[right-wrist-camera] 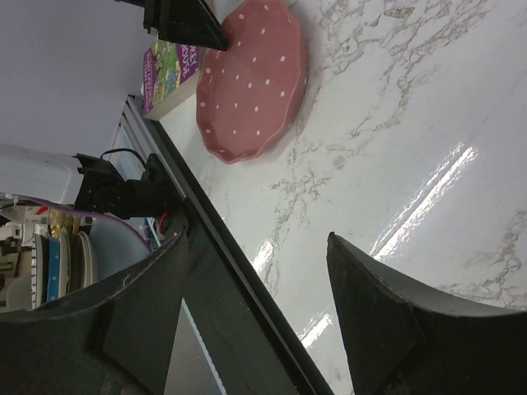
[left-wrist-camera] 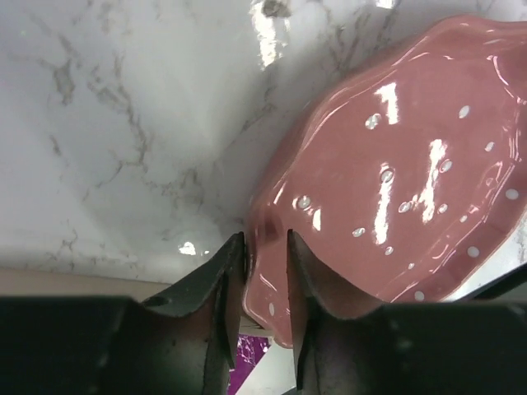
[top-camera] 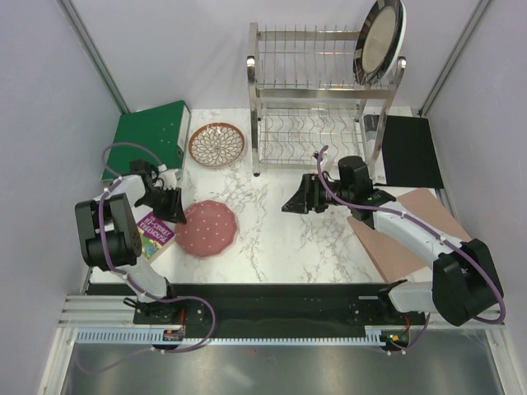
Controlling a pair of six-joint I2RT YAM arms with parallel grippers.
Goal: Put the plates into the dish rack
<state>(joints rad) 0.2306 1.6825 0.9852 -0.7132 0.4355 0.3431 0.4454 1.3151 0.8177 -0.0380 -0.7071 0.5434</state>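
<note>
Between the fingers of the left gripper (left-wrist-camera: 265, 247): the rim of the pink plate (left-wrist-camera: 395, 173), taken at the edge because a plate lying flat offers no other purchase.
Left grip: closed to a narrow gap, both fingers still closing around the rim; the plate is not yet lifted off the table (top-camera: 280, 239).
Beneath those fingers: a book (top-camera: 155, 233), which appears to prop the rim and give the lower finger room.
Right gripper (top-camera: 300, 202): jaws wide apart, empty, hovering and facing the pink plate; judged to be on standby.
Behind the right gripper: the dish rack (top-camera: 313, 82), with the dark-rimmed plate (top-camera: 380, 41) on edge in an upper slot.
Beyond the left gripper: the petal plate (top-camera: 216, 144), flat, unloaded.
</note>
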